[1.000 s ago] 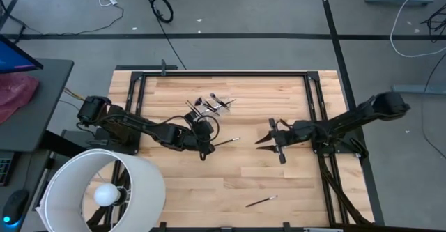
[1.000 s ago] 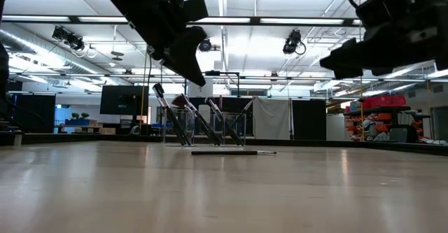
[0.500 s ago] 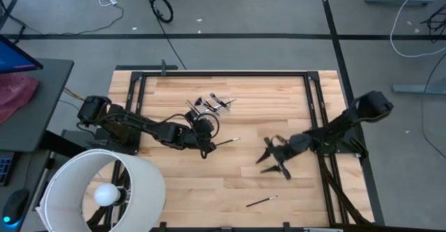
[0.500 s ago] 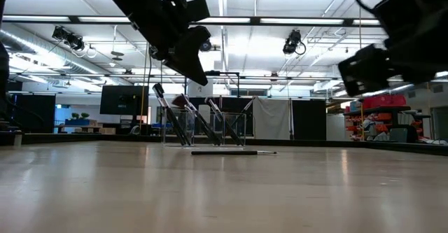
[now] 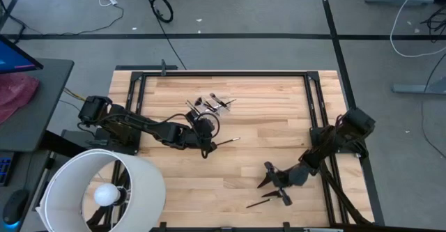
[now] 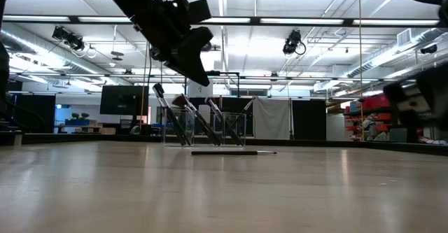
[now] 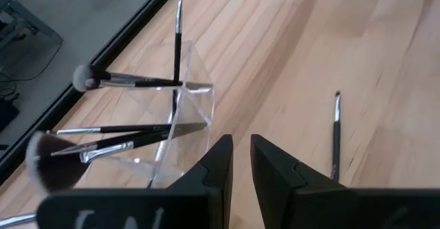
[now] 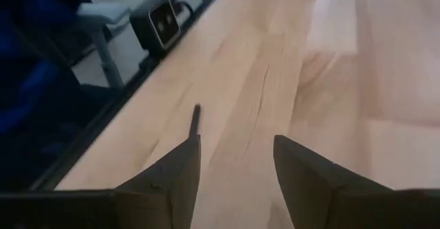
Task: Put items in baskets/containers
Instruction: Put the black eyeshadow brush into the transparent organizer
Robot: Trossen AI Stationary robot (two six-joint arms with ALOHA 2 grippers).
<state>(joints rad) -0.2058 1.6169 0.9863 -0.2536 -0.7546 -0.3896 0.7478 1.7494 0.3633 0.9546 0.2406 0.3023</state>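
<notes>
High view, surface: a pale wooden plank table [image 5: 230, 169] inside a black metal frame, standing on a grey floor crossed by dark tape lines.
High view, container: a small clear plastic cup [image 5: 206, 122] sits on the far left-of-centre part of the table, with several slim dark-handled makeup brushes [image 5: 212, 105] leaning out of it.
High view, loose items: one dark brush [image 5: 226, 141] lies flat just beside the cup; another dark brush [image 5: 260, 202] lies near the table's front edge, well apart from the cup.
High view, left gripper [image 5: 204, 150]: held just beside the cup, on its near side.
High view, right gripper [image 5: 268, 186]: low over the front of the table, close to the front brush, jaws spread wide and empty.
High view, surroundings: a large white lampshade [image 5: 101, 190] with a bulb at the front left corner; cables on the floor beyond.
Low view, room: a large hall with ceiling strip lights, dark screens and red shelving behind the cup [image 6: 204, 128].
Left wrist view: two dark fingers [image 7: 218, 167] stand a narrow slit apart, gripping nothing; cup [image 7: 180, 129] and brushes lie just ahead.
Right wrist view: fingers [image 8: 177, 170] spread wide over bare wood, the front brush [image 8: 194, 117] ahead of them.
</notes>
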